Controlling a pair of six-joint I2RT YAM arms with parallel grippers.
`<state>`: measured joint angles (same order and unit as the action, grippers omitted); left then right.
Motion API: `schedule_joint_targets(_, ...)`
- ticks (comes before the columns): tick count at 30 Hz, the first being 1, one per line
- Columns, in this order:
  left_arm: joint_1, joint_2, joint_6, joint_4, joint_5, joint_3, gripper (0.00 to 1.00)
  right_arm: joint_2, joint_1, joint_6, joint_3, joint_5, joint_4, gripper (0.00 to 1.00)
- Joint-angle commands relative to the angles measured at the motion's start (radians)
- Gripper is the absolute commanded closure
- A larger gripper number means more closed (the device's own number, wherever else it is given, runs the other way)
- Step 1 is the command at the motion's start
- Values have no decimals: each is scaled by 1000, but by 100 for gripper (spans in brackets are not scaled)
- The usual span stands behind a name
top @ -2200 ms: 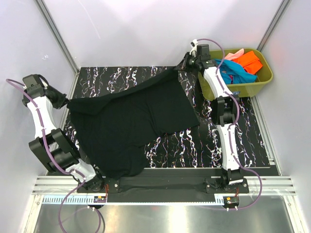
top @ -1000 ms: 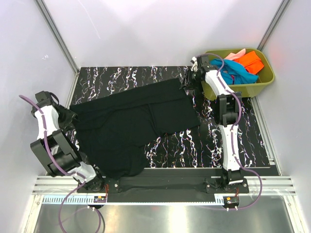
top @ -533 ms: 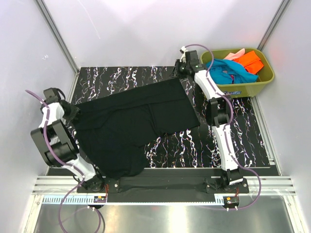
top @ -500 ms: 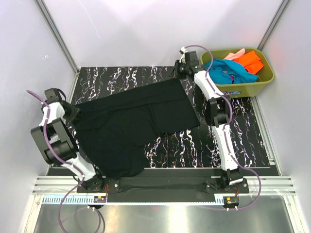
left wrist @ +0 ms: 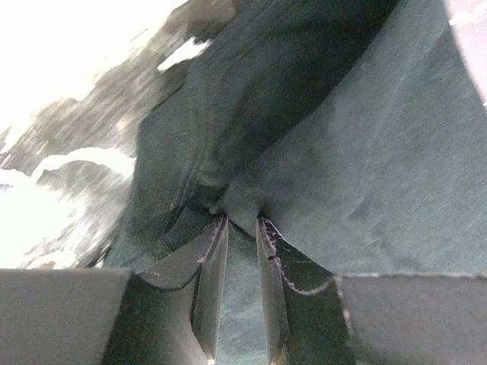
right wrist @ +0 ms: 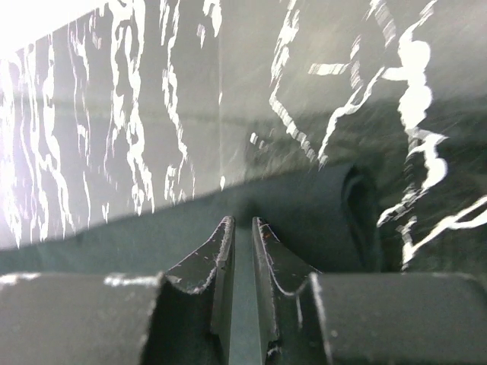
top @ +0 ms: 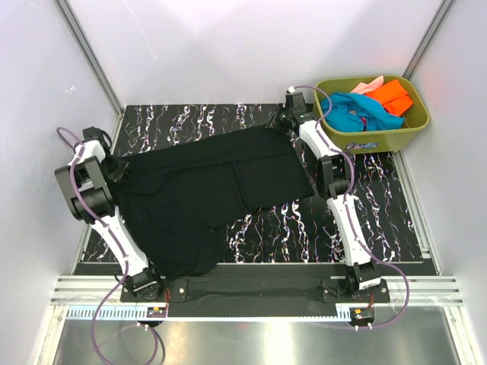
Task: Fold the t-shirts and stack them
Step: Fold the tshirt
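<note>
Lowered, black t-shirt point(top: 205, 190) now stretches lengthwise left to right.

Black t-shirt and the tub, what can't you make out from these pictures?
- Top external: the black t-shirt has its left edge behind the left arm; its underside is hidden by its own cloth.
- Top external: in the olive tub, the pink tee is mostly buried under the orange tee and teal tee.
- Left wrist: beyond the cloth, upper left is blurred and washed out.
- Right wrist: the right end effector blocks the shirt's near part.
</note>
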<state>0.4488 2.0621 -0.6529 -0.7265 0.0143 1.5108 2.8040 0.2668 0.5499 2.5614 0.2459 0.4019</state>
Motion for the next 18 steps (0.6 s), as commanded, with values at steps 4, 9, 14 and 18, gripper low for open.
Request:
schedule_joint_targets(4,-76,159,80,-39,-34,231,65,41,-40,33,109,-191,17,78)
schedule_joint_targets(9,-124,259,156,-122,-60,462,57,35,-75,-14,143,-171,-1,80)
schedule_joint_targets(14,-131,169,176,-139,-126,480,51,-7,-75,-94,168,-106,12,78)
schedule_joint_targets(18,-121,-12,168,-85,-172,359,43,-168,-66,-137,47,-74,17,71)
